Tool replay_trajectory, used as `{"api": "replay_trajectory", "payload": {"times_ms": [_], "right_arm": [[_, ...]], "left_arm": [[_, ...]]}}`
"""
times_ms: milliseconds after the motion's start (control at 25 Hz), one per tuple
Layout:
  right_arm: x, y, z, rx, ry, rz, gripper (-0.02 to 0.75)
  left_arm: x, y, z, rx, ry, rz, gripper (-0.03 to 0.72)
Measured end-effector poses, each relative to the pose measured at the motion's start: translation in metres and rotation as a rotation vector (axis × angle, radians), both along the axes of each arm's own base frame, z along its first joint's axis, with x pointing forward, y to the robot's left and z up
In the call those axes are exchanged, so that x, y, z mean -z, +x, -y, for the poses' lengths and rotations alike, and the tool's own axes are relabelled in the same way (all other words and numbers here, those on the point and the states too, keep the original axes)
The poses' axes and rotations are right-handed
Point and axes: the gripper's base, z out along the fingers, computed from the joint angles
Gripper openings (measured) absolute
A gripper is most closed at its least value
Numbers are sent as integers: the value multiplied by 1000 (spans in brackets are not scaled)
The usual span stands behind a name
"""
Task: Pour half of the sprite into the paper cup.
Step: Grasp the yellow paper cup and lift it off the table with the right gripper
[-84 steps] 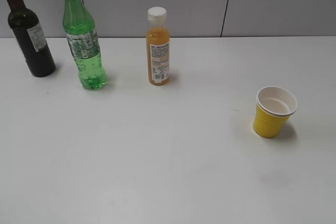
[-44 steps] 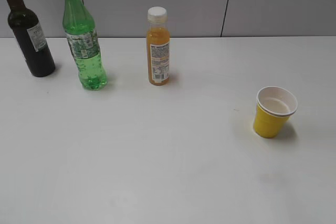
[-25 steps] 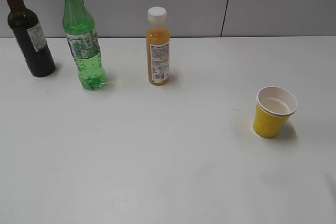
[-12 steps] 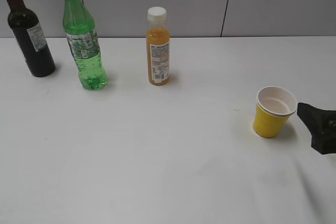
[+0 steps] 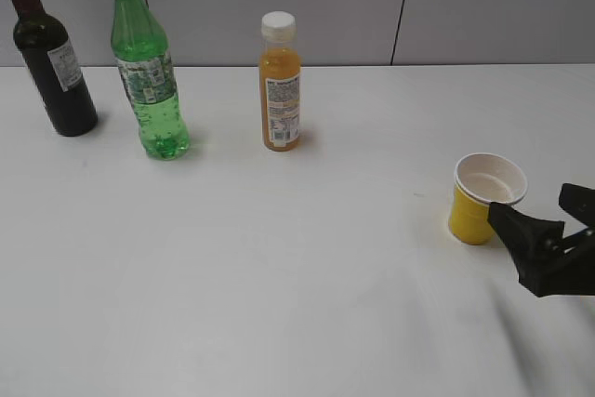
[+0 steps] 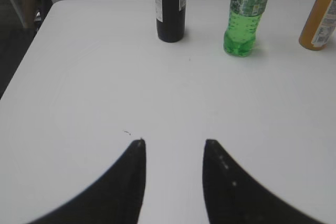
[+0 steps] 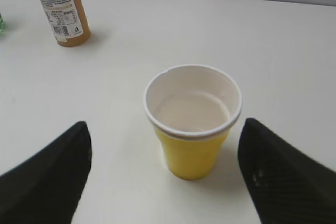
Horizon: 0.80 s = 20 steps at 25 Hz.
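Observation:
The sprite (image 5: 147, 72) is a tall green bottle with a green cap on, upright at the back left; it also shows in the left wrist view (image 6: 245, 14). The paper cup (image 5: 483, 200) is yellow with a white inside, upright at the right, and empty in the right wrist view (image 7: 192, 119). My right gripper (image 5: 548, 220) is open just right of the cup; in the right wrist view its fingers (image 7: 165, 129) stand wide on both sides of the cup without touching it. My left gripper (image 6: 173, 142) is open and empty over bare table, well short of the sprite.
A dark wine bottle (image 5: 51, 53) stands left of the sprite. An orange juice bottle with a white cap (image 5: 280, 86) stands at the back middle. The white table (image 5: 279, 267) ends at a grey wall; its left edge (image 6: 26, 51) shows in the left wrist view.
My right gripper has come into the exterior view from the right edge and moved left up to the paper cup. The bottles and the cup have not moved.

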Motion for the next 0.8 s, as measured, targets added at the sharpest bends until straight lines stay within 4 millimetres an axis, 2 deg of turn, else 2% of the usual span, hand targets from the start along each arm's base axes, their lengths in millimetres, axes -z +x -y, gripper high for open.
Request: {"api": "replay_trajectory", "payload": {"times_ms": [400,800], "right_arm": [[22,9,1,50,16,-15,668],[57,9,3,69,-31,-167,668]], "left_arm": [[0,0,0,0,0,0,283],[0,0,0,0,0,0,283]]}}
